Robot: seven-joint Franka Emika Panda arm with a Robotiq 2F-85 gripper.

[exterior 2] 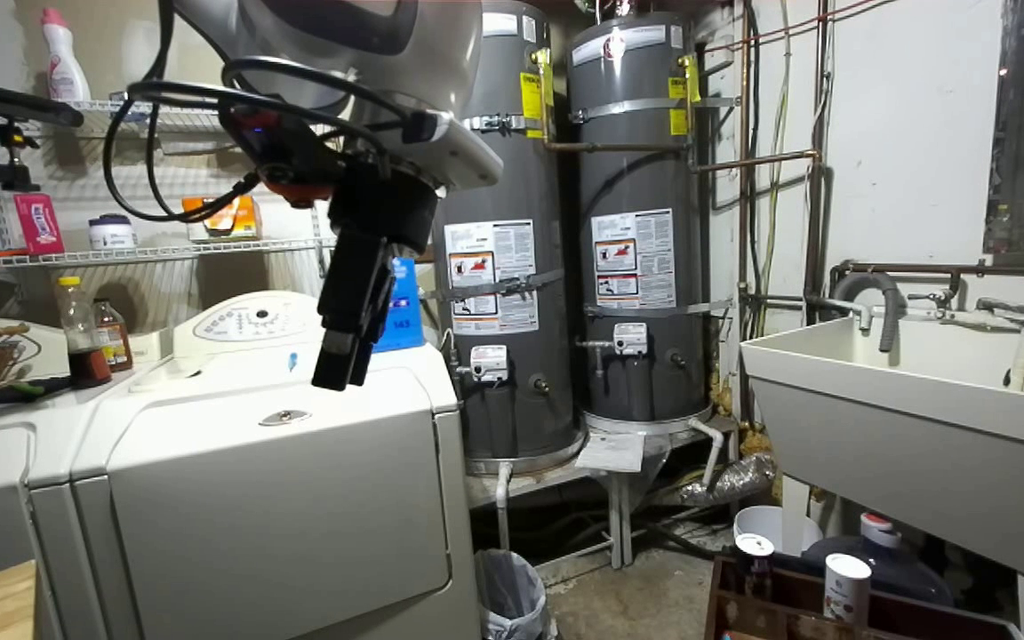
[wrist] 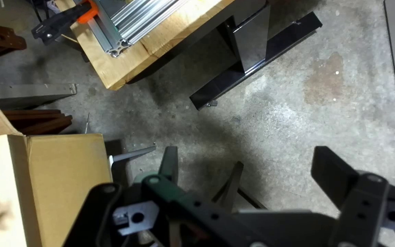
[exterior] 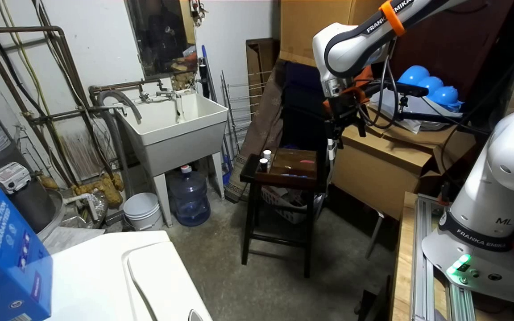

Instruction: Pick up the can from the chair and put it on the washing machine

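Closest to the wrist camera, the gripper (wrist: 247,162) holds its black fingers (wrist: 170,162) spread wide apart — concrete floor (wrist: 286,113) shows between them. In an exterior view it hangs in front of the cardboard boxes (exterior: 373,174), higher than the seat of the chair (exterior: 286,179) and well away from the can (exterior: 263,166). Dark-sided with a white top, the can stands upright near that seat's edge, a paler canister (exterior: 267,155) close by; both exterior views show the pair. Farther out, the white utility sink (exterior: 185,154) stands against the wall (exterior: 101,35), with a blue water jug (exterior: 190,200) below it. Across the floor is the washing machine (exterior: 92,267) — white, flat-topped, bearing a blue box (exterior: 11,267).
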